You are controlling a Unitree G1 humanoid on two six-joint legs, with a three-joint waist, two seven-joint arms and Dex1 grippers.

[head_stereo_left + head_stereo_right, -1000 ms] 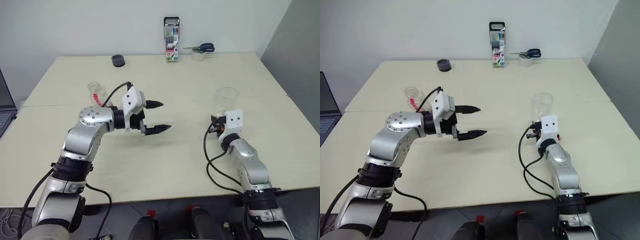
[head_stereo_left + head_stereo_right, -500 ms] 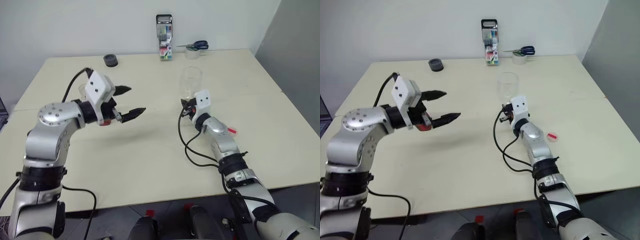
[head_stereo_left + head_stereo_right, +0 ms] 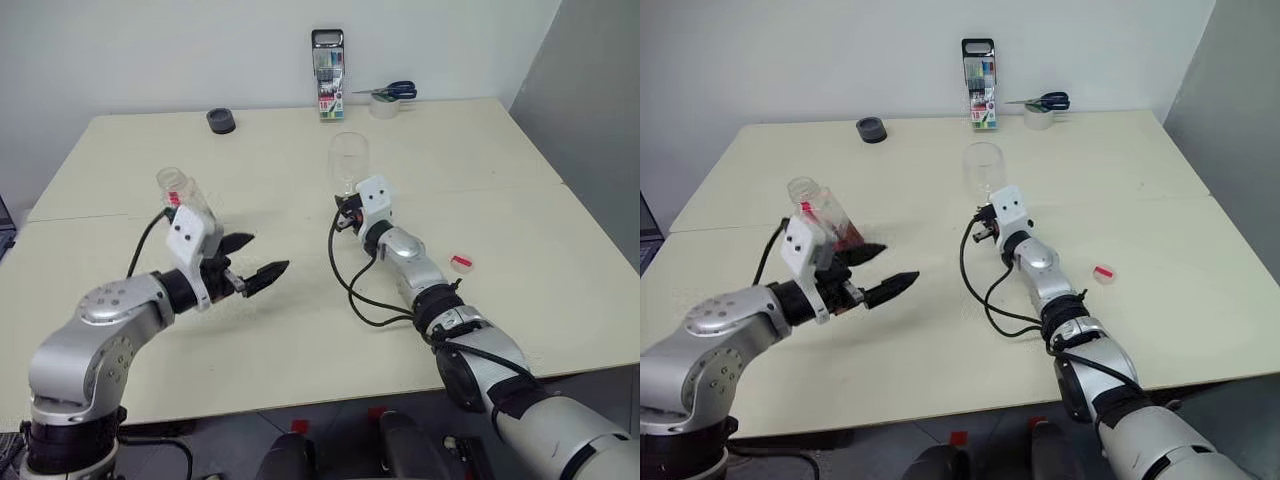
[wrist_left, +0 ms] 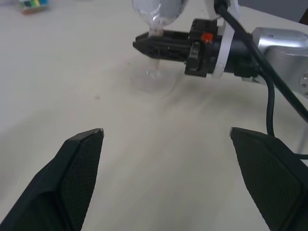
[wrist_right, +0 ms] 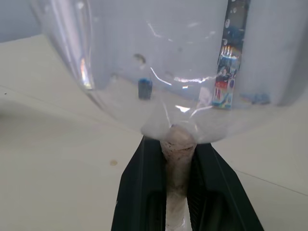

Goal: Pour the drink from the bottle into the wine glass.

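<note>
— How many glasses and bottles is the table (image 3: 300,330) carrying?

— One wine glass (image 3: 349,162) mid-table, one bottle (image 3: 178,190) standing near its left side.

— And the grippers?

— The right gripper (image 5: 176,159) is pinching the glass's stem; the left gripper (image 3: 258,262) is hovering spread wide, holding nothing.

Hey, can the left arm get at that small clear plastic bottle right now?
Probably yes. The left pincer is open and holds nothing, and the small clear plastic bottle stands just behind it on the cream table, nothing between them. It points past the bottle, though, so it would have to swing round first.
</note>
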